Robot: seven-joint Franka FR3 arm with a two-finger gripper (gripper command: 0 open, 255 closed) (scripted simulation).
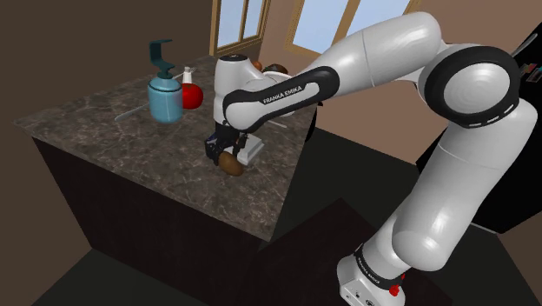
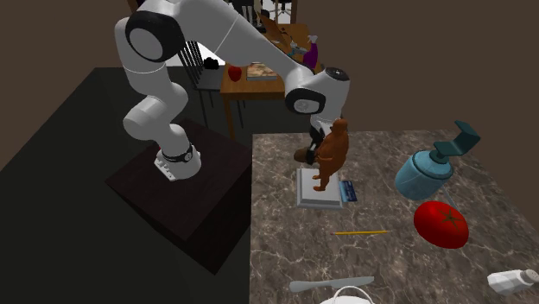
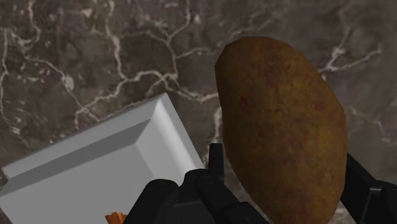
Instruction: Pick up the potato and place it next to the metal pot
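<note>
White Franka arm (image 1: 382, 52), its all-black two-finger gripper (image 3: 284, 162) clasping a brown oval potato (image 3: 280, 121).

The dark veined marble counter (image 1: 104, 130) lies under the gripper. The fingers (image 3: 216, 159) press the potato from both sides, low over the stone; whether it touches the stone I cannot tell. A flat white square base (image 3: 95, 165) carrying a brown figurine (image 2: 332, 151) sits just beside the gripper. A blue pump dispenser (image 1: 163, 97) and a round red tomato (image 1: 192, 94) stand beyond the gripper, close together. The pale pot rim (image 2: 345, 295), a grey knife (image 2: 332, 282) and a thin yellow pencil (image 2: 360, 232) lie well apart from the gripper.
</note>
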